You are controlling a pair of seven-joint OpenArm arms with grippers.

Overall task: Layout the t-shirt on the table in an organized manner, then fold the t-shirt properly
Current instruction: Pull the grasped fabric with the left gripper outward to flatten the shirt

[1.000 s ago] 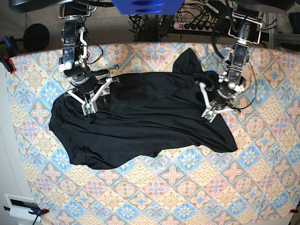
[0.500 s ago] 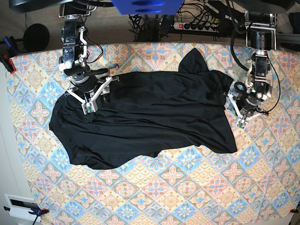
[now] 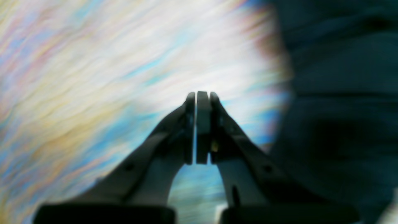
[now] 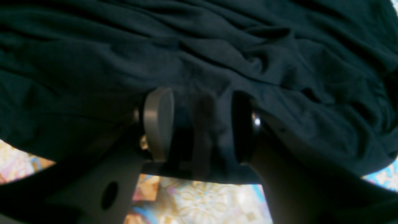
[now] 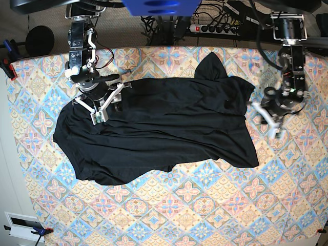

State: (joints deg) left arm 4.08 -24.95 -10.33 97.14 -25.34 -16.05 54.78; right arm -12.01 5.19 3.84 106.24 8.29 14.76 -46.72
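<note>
Base view shows us the t-shirt point(image 5: 154, 130) spread across the tabletop point(image 5: 205, 205), one sleeve poking toward twelve o'clock. Our right hand point(image 5: 105, 105) sits at its nine o'clock edge, fingers spread with nothing between them, well above the cloth. Our left hand point(image 5: 271, 119), pressed closed and empty, hangs beside the three o'clock edge.

t-shirt point(image 5: 159, 128): thin black cloth, soft, faint sheen, creased | table point(image 5: 205, 205): matt printed cloth around the t-shirt | right gripper point(image 4: 199, 124) pads: smooth grey, matt
</note>
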